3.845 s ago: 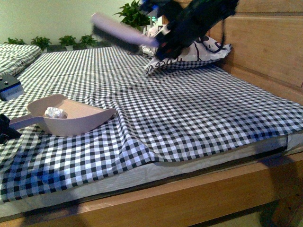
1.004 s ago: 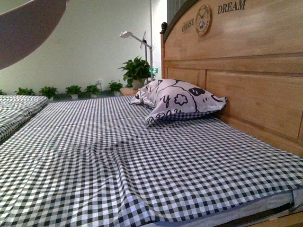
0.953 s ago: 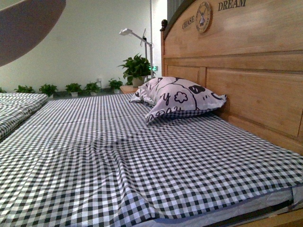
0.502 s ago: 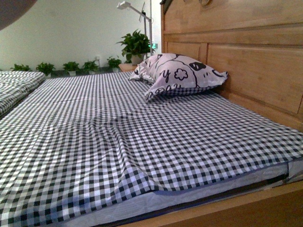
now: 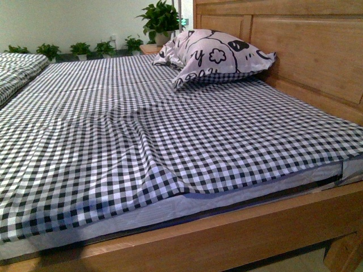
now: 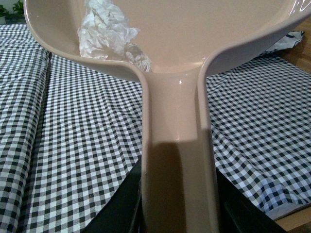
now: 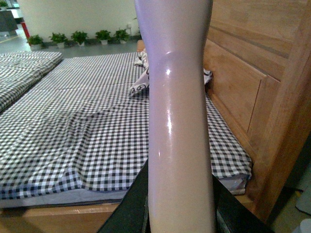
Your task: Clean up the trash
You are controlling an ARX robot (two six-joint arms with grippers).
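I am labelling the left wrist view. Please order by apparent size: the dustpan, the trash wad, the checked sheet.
1. Checked sheet, although the dustpan covers part of it.
2. Dustpan, enlarged by nearness to the camera.
3. Trash wad.

The pillow (image 5: pixel 212 56), upper middle of the front view, bears a printed letter "y"; more lettering shows along its lower edge
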